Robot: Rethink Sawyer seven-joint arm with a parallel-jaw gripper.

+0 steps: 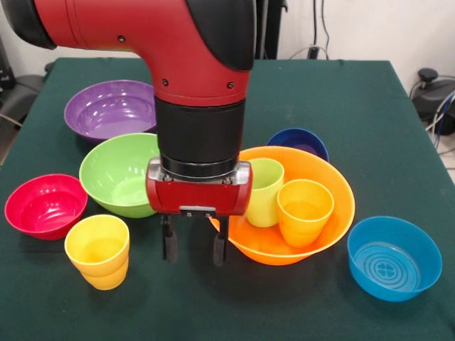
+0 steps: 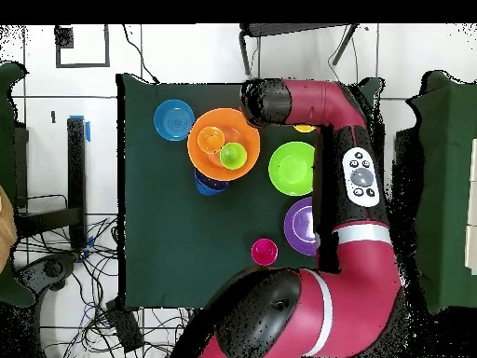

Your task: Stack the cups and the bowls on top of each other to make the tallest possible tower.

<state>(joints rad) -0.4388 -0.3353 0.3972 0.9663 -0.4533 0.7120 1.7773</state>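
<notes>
**Orange bowl holds two cups**

Orange bowl [image 1: 334, 206] carries a light green cup [image 1: 266, 186] and an orange cup [image 1: 304, 207], upright, side by side. The gripper [image 1: 193, 250] hangs beside its rim, fingers apart and empty. A yellow cup [image 1: 98, 250] stands nearby on the green cloth.

Top-down: orange bowl [image 2: 207, 142] holds a light green cup [image 2: 232, 155]. Light blue bowl [image 2: 173, 119] just beside it, dark blue bowl [image 2: 207, 184] tucked against its edge. Lime green bowl [image 2: 291, 169], purple bowl [image 2: 299, 227], red bowl [image 2: 265, 250] sit apart. Arm [image 2: 321, 103] overhangs.
</notes>
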